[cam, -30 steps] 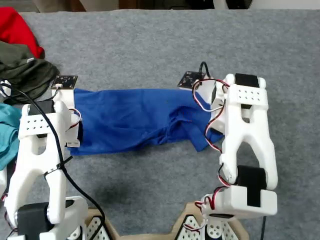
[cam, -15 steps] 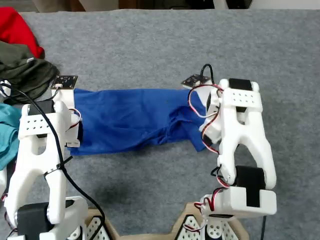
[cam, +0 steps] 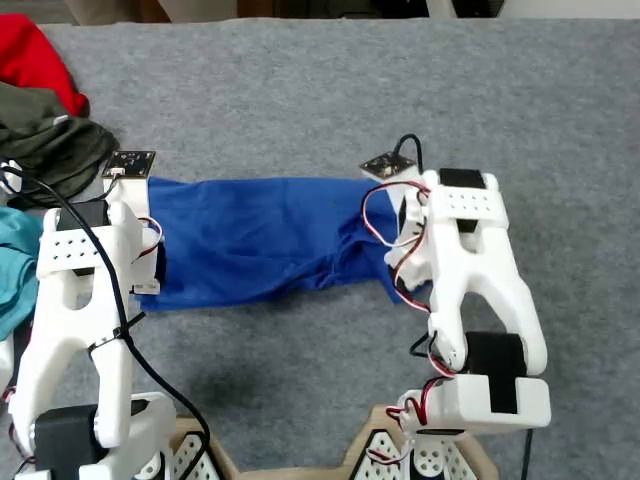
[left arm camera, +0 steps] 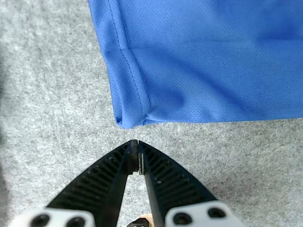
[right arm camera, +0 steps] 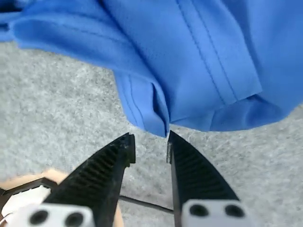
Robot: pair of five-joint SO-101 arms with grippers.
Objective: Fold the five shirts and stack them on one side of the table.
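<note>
A blue shirt [cam: 265, 238] lies folded into a long band across the middle of the grey table. My left gripper [left arm camera: 137, 158] is shut with nothing in it, just off the shirt's hemmed corner [left arm camera: 128, 120] at the band's left end. My right gripper [right arm camera: 149, 144] is open over the rumpled right end of the blue shirt [right arm camera: 189, 61], with a fold of cloth just beyond its fingertips. In the high view the left arm [cam: 85, 270] stands at the band's left end and the right arm [cam: 465, 260] at its right end.
A heap of shirts sits at the table's left edge: a red one [cam: 35, 55], a dark olive one [cam: 50, 140] and a teal one [cam: 15, 265]. Bare grey felt [cam: 400, 90] spreads behind and to the right of the blue shirt.
The right arm has shifted left over the shirt's right end. The left arm and the shirt have stayed put.
</note>
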